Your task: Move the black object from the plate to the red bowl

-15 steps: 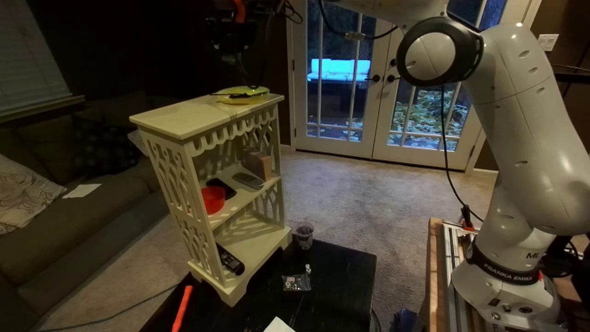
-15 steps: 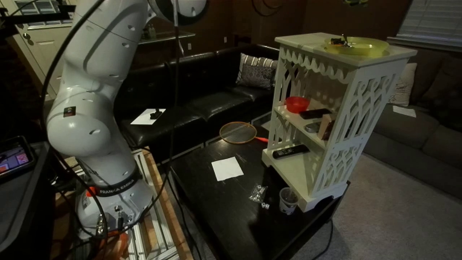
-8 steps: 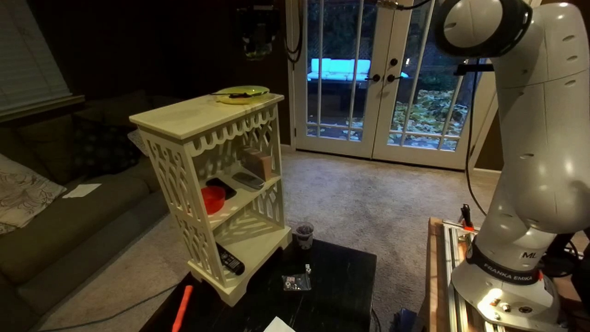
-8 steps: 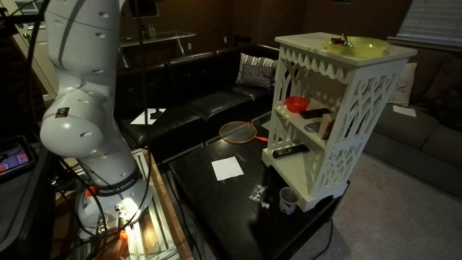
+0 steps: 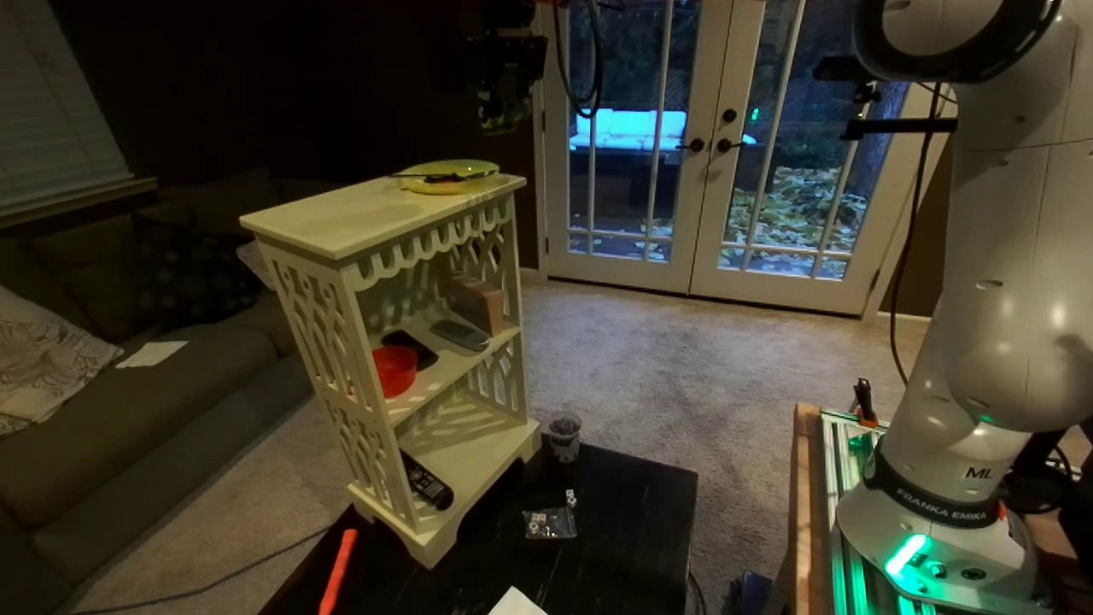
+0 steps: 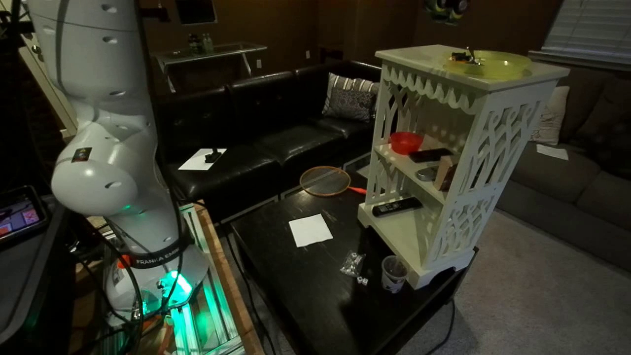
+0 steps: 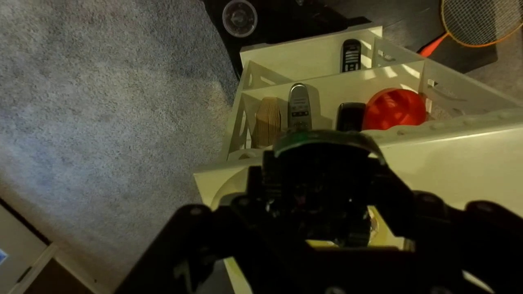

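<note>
Claw (image 5: 502,118) of dark jointed metal, parted or clenched I cannot tell, hangs above the round yellow-green translucent plate (image 6: 508,63), at whose edge lies the small black lump (image 6: 459,57), probably light, stiff plastic best pinched mid-body

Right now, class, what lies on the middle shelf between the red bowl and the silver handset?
The wrist view shows a flat black item between the red bowl and silver handset, lying nearer the bowl.
</note>
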You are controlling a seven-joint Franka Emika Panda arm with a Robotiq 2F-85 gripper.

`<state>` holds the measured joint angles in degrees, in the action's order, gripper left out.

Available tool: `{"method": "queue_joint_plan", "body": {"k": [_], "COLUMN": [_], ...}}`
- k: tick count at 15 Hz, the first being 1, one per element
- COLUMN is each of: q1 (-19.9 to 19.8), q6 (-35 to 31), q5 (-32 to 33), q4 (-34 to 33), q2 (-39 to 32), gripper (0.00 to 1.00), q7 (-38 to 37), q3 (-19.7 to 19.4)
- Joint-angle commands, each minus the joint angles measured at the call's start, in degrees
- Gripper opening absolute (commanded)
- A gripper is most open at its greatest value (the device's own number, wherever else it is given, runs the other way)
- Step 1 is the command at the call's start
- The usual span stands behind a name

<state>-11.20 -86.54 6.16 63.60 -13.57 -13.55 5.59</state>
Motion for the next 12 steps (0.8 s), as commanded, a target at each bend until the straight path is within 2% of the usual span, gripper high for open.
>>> {"method": "queue_joint_plan", "body": {"k": [1, 6, 10, 12], "q1": [0.0, -0.5, -1.3, -1.6], "q6": [0.0, 0.8, 2.8, 1.4], "q5": [0.0, -1.0, -1.5, -1.3], "q4": [0.3, 10.2, 19.5, 25.1], "q2": [0.1, 6.6, 12.0, 14.6], "gripper": [0.42, 0.42, 0.42, 0.42], "q7": [0.0, 14.3, 26.0, 29.1], "q3": [0.0, 1.5, 1.0, 0.5]}}
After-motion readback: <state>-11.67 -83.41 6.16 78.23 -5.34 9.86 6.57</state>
